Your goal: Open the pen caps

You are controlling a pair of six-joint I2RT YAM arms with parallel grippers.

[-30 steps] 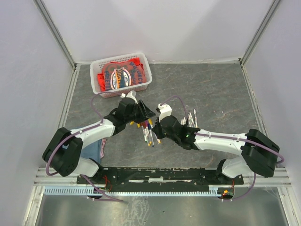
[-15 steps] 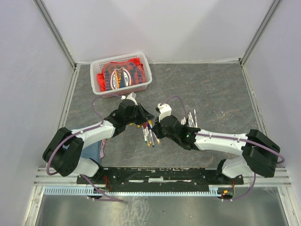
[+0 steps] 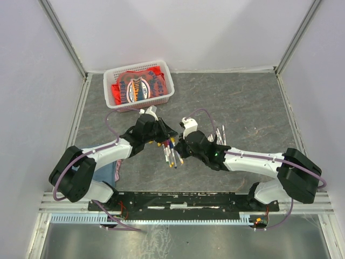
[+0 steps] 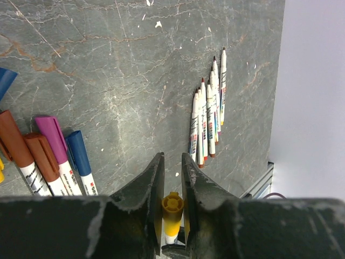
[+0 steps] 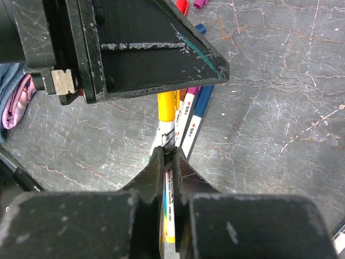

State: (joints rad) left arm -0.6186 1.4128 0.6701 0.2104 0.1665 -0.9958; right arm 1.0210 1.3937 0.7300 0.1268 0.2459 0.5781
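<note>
My left gripper (image 4: 172, 162) is clamped on the yellow cap (image 4: 172, 208), and my right gripper (image 5: 168, 156) pinches the same pen's white barrel (image 5: 167, 137). The 2 of us meet tip to tip over the table (image 4: 124, 81). The other caps (image 4: 49, 132), brown, purple and blue, sit on pens just beside us. Bare pens (image 4: 207, 121) lie farther off.

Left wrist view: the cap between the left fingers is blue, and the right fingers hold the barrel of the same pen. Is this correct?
Not fully. The cap between the left fingers is yellow, not blue; the left wrist view shows it. The right fingers do hold the barrel of the same pen.
</note>
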